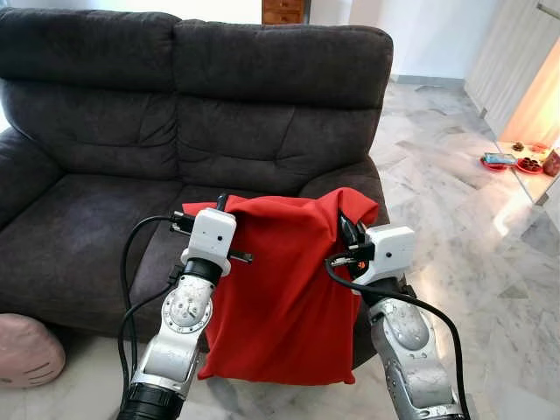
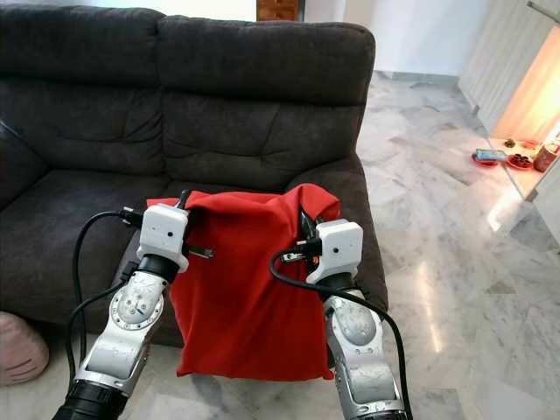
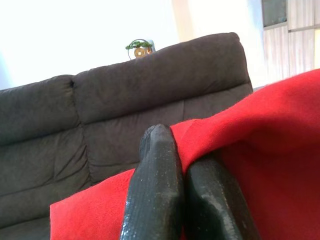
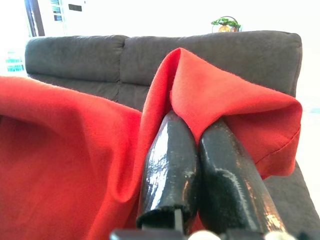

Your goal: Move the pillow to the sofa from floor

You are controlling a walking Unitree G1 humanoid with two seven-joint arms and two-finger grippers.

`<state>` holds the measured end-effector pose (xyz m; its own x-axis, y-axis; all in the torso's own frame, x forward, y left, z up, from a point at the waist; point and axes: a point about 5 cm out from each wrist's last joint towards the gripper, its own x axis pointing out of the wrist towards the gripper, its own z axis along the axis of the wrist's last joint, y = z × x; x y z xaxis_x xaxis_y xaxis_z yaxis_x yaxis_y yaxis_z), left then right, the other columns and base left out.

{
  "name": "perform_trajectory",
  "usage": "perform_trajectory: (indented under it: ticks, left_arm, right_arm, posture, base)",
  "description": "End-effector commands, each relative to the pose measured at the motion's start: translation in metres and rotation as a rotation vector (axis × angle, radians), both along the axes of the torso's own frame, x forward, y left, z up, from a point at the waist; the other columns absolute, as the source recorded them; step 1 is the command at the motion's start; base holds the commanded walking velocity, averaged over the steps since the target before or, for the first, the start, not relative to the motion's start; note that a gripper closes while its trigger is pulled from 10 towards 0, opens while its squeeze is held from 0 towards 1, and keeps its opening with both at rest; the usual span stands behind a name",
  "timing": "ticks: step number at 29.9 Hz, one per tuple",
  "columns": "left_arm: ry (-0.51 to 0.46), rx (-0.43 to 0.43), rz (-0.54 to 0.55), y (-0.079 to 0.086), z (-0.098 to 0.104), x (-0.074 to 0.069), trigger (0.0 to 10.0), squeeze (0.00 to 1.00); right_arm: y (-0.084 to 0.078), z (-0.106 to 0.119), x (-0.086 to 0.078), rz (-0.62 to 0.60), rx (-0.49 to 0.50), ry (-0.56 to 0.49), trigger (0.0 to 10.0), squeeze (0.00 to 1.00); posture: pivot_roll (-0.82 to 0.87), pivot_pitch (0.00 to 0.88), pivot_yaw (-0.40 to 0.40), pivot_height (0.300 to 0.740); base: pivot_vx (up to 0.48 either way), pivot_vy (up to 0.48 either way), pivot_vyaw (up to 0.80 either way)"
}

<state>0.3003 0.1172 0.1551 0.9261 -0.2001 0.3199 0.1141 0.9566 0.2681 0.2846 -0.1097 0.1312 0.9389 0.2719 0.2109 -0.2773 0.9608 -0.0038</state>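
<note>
A red pillow [image 1: 280, 289] hangs in front of the dark grey sofa [image 1: 262, 114], its top edge level with the seat cushion's front and its bottom near the floor. My left gripper [image 1: 203, 213] is shut on the pillow's upper left corner; in the left wrist view its black fingers [image 3: 160, 190] pinch red fabric. At the upper right corner my right gripper [image 1: 347, 229] is shut on the pillow too, and the right wrist view has its fingers [image 4: 220, 175] pressed together under a fold of red cloth [image 4: 220, 95].
A pink round cushion [image 1: 26, 350] lies on the floor at the sofa's left front corner. Marble floor [image 1: 455, 219] stretches to the right, with small red dishes [image 1: 512, 162] near a lit doorway. The sofa's right armrest [image 1: 350, 179] stands just behind the pillow.
</note>
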Motion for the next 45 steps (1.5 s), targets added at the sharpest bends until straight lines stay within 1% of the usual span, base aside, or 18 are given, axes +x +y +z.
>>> perform_trajectory:
  ticks: [1, 3, 6, 9, 14, 18, 22, 27, 34, 41, 45]
  left_arm:
    - [-0.146, -0.011, -0.020, -0.005, 0.033, -0.003, 10.0, 0.00]
    - [-0.182, -0.002, -0.015, -0.005, 0.042, -0.004, 10.0, 0.00]
    - [-0.235, -0.010, 0.005, -0.002, 0.058, -0.006, 10.0, 0.00]
    - [-0.258, -0.003, 0.011, 0.000, 0.065, -0.006, 10.0, 0.00]
    - [-0.336, -0.009, 0.012, 0.001, 0.090, -0.006, 10.0, 0.00]
    - [-0.369, -0.008, 0.007, -0.001, 0.103, -0.008, 10.0, 0.00]
    - [-0.378, -0.006, 0.010, -0.002, 0.107, -0.009, 10.0, 0.00]
    - [-0.362, -0.003, 0.007, -0.002, 0.104, -0.009, 10.0, 0.00]
    - [-0.356, -0.001, 0.011, -0.002, 0.105, -0.008, 10.0, 0.00]
    - [-0.358, 0.000, 0.019, -0.001, 0.106, -0.008, 10.0, 0.00]
    - [-0.360, 0.000, 0.022, 0.000, 0.107, -0.008, 10.0, 0.00]
  right_arm:
    - [0.004, 0.032, 0.002, 0.015, 0.031, -0.137, 10.0, 0.00]
    - [0.004, 0.042, 0.002, 0.012, 0.043, -0.177, 10.0, 0.00]
    - [0.005, 0.065, 0.003, 0.013, 0.064, -0.255, 10.0, 0.00]
    - [0.006, 0.078, 0.004, 0.023, 0.068, -0.293, 10.0, 0.00]
    - [0.008, 0.116, 0.006, 0.025, 0.106, -0.416, 10.0, 0.00]
    - [0.007, 0.130, 0.005, 0.029, 0.120, -0.462, 10.0, 0.00]
    - [0.007, 0.134, 0.004, 0.028, 0.127, -0.466, 10.0, 0.00]
    - [0.008, 0.126, 0.004, 0.033, 0.119, -0.429, 10.0, 0.00]
    - [0.010, 0.126, 0.004, 0.040, 0.101, -0.426, 10.0, 0.00]
    - [0.013, 0.125, 0.003, 0.066, 0.095, -0.423, 10.0, 0.00]
    - [0.013, 0.126, 0.003, 0.066, 0.112, -0.417, 10.0, 0.00]
  posture:
    - [-0.03, 0.000, -0.037, 0.740]
    - [-0.03, 0.000, -0.037, 0.740]
    - [-0.03, 0.000, -0.036, 0.740]
    - [-0.03, 0.000, -0.036, 0.740]
    - [-0.02, 0.000, -0.037, 0.740]
    - [-0.02, 0.000, -0.038, 0.740]
    - [-0.03, 0.000, -0.039, 0.740]
    - [-0.03, 0.000, -0.039, 0.740]
    - [-0.03, 0.000, -0.040, 0.740]
    - [-0.02, 0.000, -0.042, 0.740]
    - [-0.02, 0.000, -0.043, 0.740]
  base:
    - [0.000, 0.000, 0.00]
    - [0.000, 0.000, 0.00]
    - [0.000, 0.000, 0.00]
    - [0.000, 0.000, 0.00]
    - [0.000, 0.000, 0.00]
    - [0.000, 0.000, 0.00]
    - [0.000, 0.000, 0.00]
    - [0.000, 0.000, 0.00]
    - [0.137, 0.000, 0.00]
    - [0.261, 0.000, 0.72]
    - [0.280, 0.000, 0.00]
